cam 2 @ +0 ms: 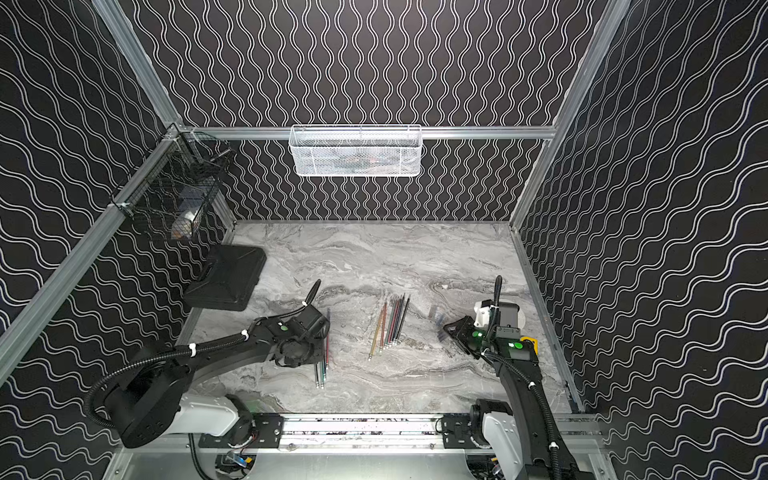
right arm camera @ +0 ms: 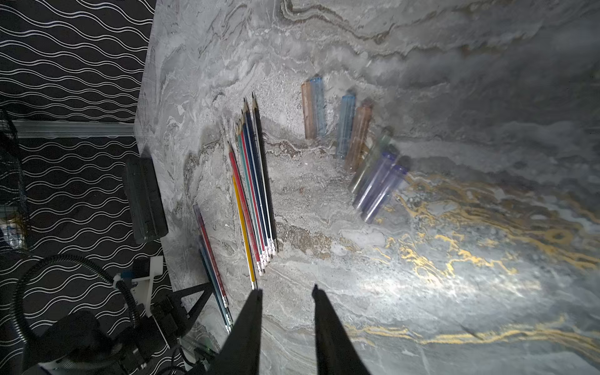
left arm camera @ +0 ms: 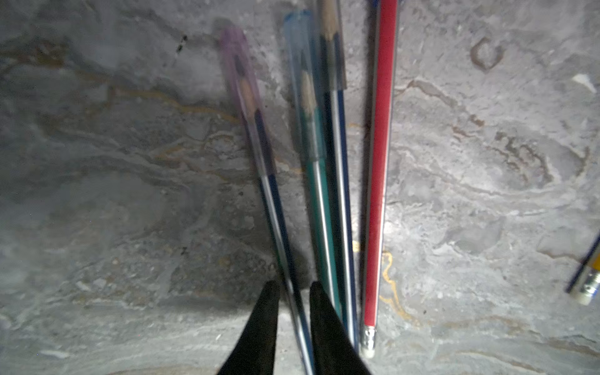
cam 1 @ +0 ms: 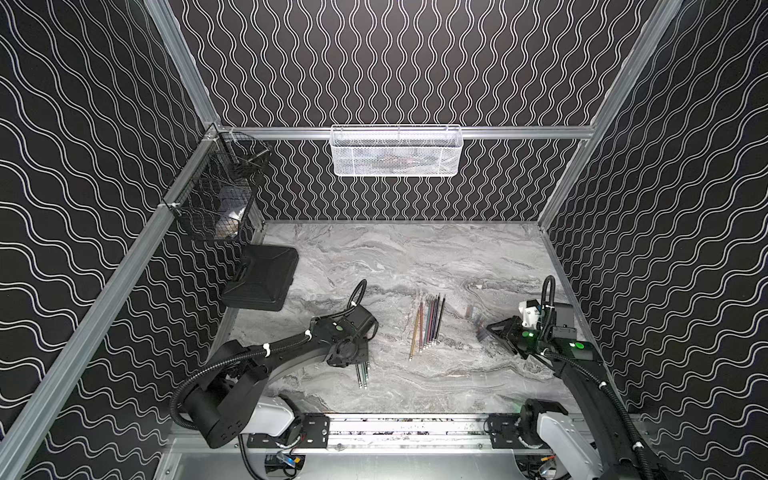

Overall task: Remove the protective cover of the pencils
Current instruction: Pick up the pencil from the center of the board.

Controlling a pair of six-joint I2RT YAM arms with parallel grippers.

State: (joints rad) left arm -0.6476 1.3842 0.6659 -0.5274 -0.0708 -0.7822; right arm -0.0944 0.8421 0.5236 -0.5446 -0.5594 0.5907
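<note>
My left gripper (left arm camera: 293,285): jaws slightly apart astride one capped pencil (left arm camera: 273,194); it doesn't pinch yet, likely about to close | centre: bare pencils (cam 1: 430,324) in a row on the table (cam 1: 415,257), finished I judge | right: loose caps (right arm camera: 373,181) set aside | right gripper (right arm camera: 286,289): parted, empty, poised to pull.

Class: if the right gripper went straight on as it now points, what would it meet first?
Probably bare table, in the gap between the pencils and the loose caps; depth is unclear.
</note>
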